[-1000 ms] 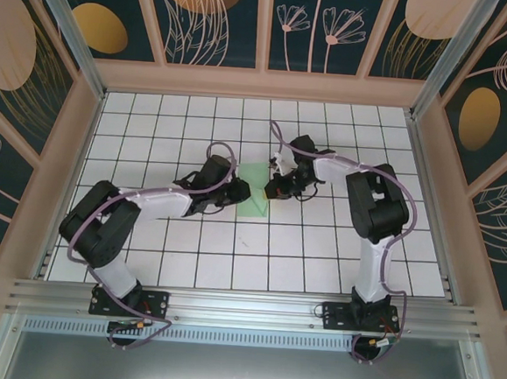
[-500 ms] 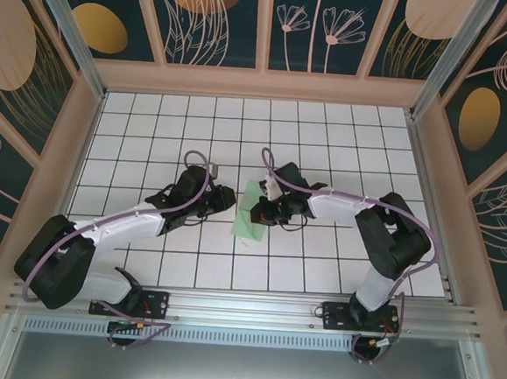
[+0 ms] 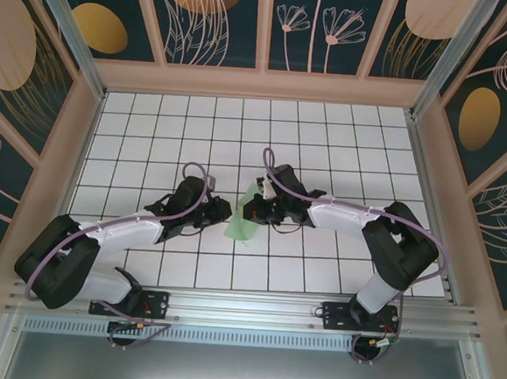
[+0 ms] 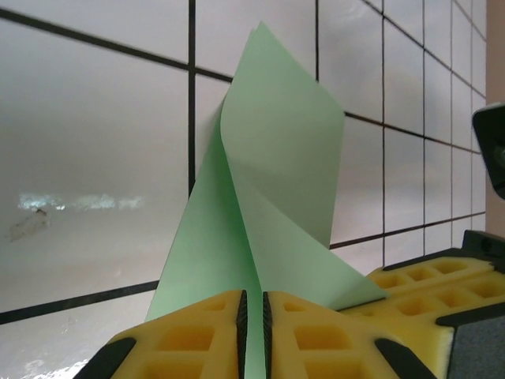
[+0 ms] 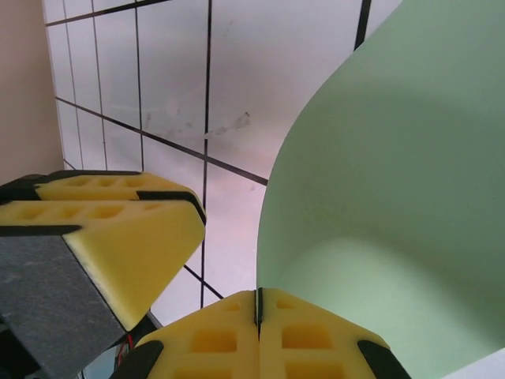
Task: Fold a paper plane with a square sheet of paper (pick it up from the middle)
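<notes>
The pale green sheet of paper (image 3: 242, 221) hangs bent from my right gripper, a little above the white grid floor. My left gripper (image 3: 223, 213) is closing on one edge; in the left wrist view the paper (image 4: 268, 189) rises from between the yellow fingers (image 4: 197, 335) with a crease running up it. My right gripper (image 3: 250, 210) is shut on the opposite edge; in the right wrist view the sheet (image 5: 394, 197) curves up and to the right from the pinched pads (image 5: 229, 332). The left gripper's yellow fingers (image 5: 118, 229) show at the left of that view.
White grid tiles (image 3: 327, 143) cover the floor inside a walled enclosure with patterned panels (image 3: 205, 19). A metal rail (image 3: 244, 307) runs along the near edge, by the arm bases. Both arms reach toward the middle and nearly meet there.
My right gripper has carried the paper toward the near edge and slightly left. The two grippers are still about as far apart.
</notes>
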